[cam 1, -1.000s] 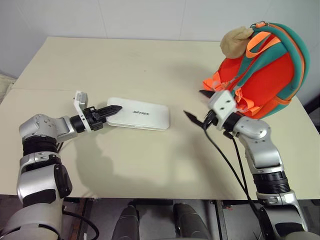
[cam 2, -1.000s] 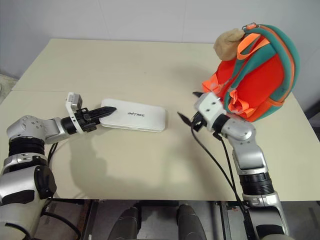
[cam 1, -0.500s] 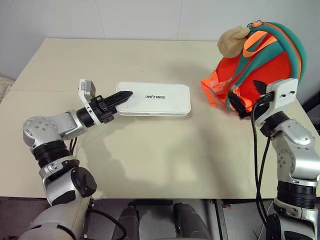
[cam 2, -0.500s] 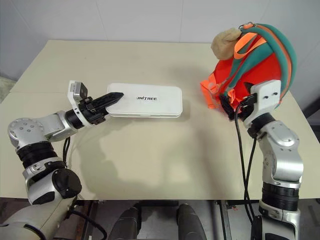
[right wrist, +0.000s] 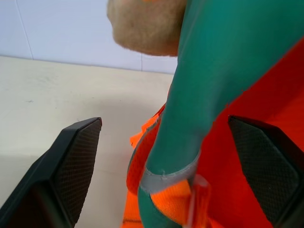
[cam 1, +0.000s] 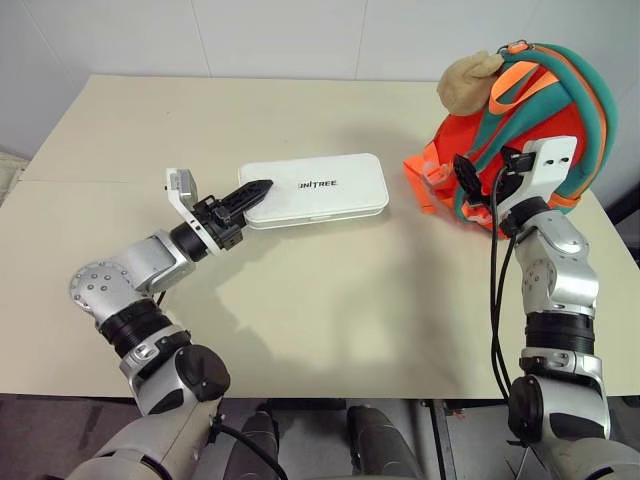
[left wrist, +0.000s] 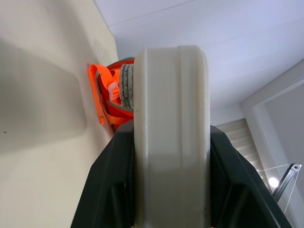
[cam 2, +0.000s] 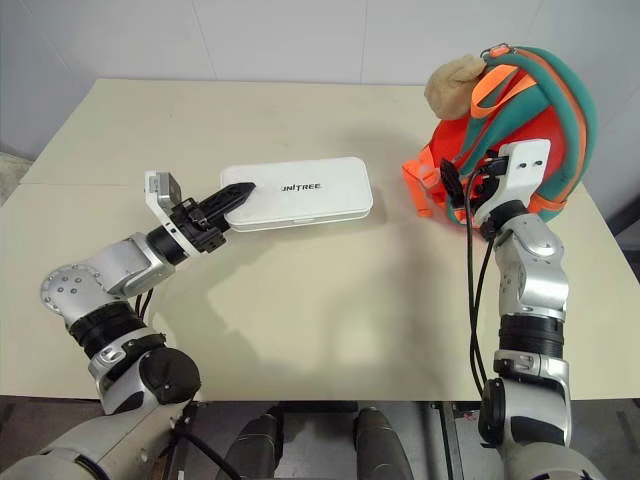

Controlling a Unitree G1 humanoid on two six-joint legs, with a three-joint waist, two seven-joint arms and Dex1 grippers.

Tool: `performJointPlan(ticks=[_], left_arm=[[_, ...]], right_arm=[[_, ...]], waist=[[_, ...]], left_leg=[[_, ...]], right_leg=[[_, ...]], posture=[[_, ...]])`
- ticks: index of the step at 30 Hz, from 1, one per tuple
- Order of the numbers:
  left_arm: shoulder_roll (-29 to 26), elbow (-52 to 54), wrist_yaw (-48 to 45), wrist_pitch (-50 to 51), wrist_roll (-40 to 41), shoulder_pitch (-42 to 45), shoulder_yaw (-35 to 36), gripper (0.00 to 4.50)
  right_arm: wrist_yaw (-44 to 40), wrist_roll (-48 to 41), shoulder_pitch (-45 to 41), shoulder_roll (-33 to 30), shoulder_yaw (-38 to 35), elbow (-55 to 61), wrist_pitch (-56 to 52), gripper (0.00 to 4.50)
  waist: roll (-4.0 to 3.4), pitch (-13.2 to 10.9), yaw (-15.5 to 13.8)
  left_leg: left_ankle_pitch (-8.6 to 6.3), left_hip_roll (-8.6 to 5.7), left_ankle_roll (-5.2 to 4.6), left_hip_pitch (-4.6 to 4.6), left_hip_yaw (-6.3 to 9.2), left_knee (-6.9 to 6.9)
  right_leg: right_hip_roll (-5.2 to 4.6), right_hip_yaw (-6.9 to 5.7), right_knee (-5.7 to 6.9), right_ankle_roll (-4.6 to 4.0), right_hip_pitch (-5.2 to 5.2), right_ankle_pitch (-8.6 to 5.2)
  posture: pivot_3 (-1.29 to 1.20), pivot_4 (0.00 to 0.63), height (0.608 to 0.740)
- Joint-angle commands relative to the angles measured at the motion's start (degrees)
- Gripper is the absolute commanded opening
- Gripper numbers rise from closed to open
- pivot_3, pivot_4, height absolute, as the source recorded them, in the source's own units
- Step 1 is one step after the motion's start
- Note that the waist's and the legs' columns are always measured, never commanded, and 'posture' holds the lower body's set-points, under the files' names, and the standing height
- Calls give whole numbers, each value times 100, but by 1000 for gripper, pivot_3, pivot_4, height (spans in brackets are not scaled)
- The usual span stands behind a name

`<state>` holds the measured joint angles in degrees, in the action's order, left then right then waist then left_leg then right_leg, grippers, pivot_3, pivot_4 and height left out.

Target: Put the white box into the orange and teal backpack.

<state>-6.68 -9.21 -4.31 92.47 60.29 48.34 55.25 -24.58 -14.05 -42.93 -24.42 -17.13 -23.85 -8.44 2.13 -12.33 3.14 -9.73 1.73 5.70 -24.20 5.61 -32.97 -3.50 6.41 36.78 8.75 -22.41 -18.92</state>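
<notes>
Above the beige table [cam 1: 300, 330], your left gripper [cam 1: 252, 192] clamps one end of the white box [cam 1: 318, 189], lifted but well short of the orange and teal backpack [cam 1: 540, 130]; your right gripper [cam 1: 492, 180] spreads wide at its teal strap, holding nothing; insertion remains

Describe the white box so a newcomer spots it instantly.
Above the beige table, left of the orange and teal backpack, is the white box. It is flat and long with rounded corners, dark lettering on top, its end clamped in the left gripper.
</notes>
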Motion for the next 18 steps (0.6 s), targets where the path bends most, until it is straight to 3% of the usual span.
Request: performJointPlan(ticks=[1, 7, 8, 11, 18], left_arm=[[100, 363, 175, 3, 494, -22, 19, 1390], [218, 435, 431, -78, 827, -64, -26, 1390], [240, 454, 472, -95, 898, -83, -51, 1390], [270, 476, 608, -174, 1095, -141, -127, 1390], [82, 359, 881, -530, 1521, -323, -412, 1390]], right_arm=[[105, 74, -388, -13, 16, -512, 518, 4500], [474, 214, -923, 103, 43, -1516, 1189, 4500], [576, 180, -1004, 148, -8, -1596, 1262, 4312], [620, 14, -1146, 253, -84, -1658, 1186, 3575], [589, 9, -1099, 246, 7, -1528, 1125, 1067]], waist=[[0, 0, 0], [0, 0, 6], [0, 0, 11], [-1, 0, 14], [-1, 0, 5]], left_leg=[[0, 0, 0, 0, 0, 0], [0, 0, 0, 0, 0, -1], [0, 0, 0, 0, 0, -1], [0, 0, 0, 0, 0, 0], [0, 0, 0, -2, 0, 0]], right_leg=[[0, 0, 0, 0, 0, 0], [0, 0, -3, 0, 2, 0], [0, 0, -3, 0, 2, 0], [1, 0, -3, 0, 1, 0], [0, 0, -6, 0, 2, 0]], posture=[[0, 150, 740], [0, 150, 740], [0, 150, 740], [0, 150, 740], [0, 150, 740]])
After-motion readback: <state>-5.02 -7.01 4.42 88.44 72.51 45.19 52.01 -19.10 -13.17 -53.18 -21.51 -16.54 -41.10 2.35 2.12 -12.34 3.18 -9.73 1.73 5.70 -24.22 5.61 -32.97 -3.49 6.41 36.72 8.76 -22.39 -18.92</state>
